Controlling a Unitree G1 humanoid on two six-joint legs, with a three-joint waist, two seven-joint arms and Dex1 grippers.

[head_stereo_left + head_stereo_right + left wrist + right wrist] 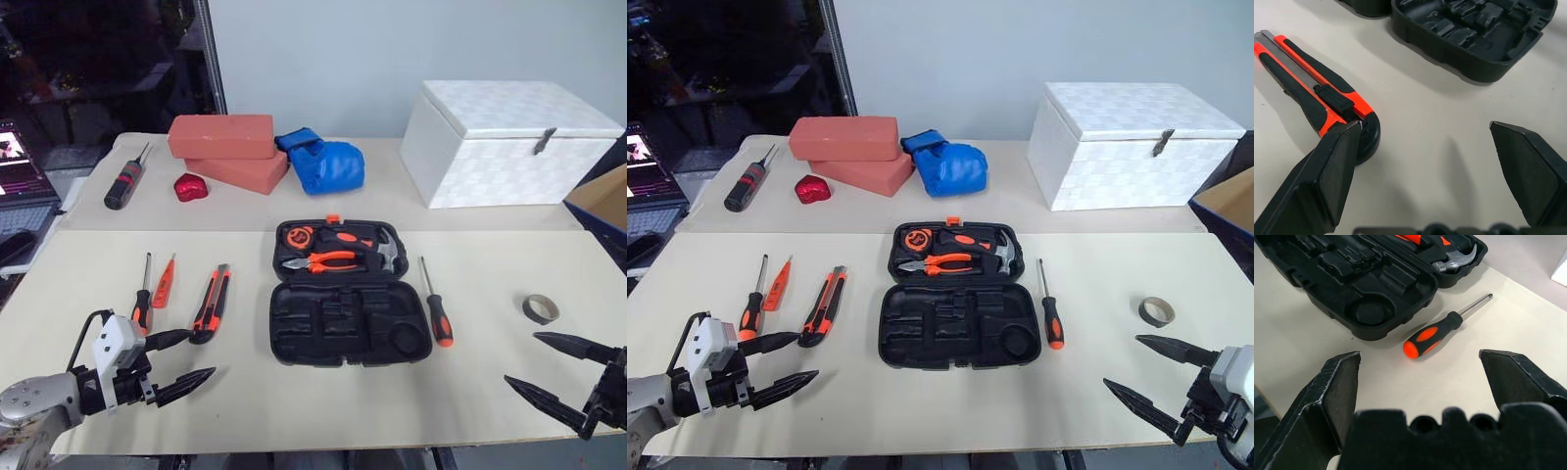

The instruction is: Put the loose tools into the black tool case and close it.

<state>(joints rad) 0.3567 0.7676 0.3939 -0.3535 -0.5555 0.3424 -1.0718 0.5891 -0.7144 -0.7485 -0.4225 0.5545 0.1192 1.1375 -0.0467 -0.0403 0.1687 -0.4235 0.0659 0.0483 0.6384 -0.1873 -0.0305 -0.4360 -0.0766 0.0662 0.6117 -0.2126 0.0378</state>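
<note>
Black moulded plastic forms the flat clamshell tool case [350, 294], which lies open at the centre of the pale table [294, 392]. Its far half holds orange-handled pliers [321, 260], a small steel hammer [389, 255] and a tape measure [298, 236]; its near half shows bare tool slots. A small orange latch [332, 219] sits at the case's twelve o'clock edge.

At three o'clock of the case, just beside it, lies a steel-shaft screwdriver with an orange-and-black handle [436, 305]. At nine o'clock lie the orange-and-black utility knife [213, 303], then the small all-orange screwdriver [164, 282], then another orange-and-black screwdriver [144, 297], set side by side and apart from one another.

The left claw [179, 361] hovers at about eight o'clock of the case with its two black fingers spread wide; in the left wrist view one fingertip [1342, 161] overlaps the knife's butt end, though contact cannot be told. The right claw [554, 370] hangs at about four o'clock, also spread wide and holding nothing, near a grey roll of tape [541, 308].

Toward twelve o'clock stand two stacked red bricks [225, 149], a blue glove [323, 162], a white box [514, 142], a small red object [190, 187] and a fat black-and-red-handled screwdriver [125, 181].
</note>
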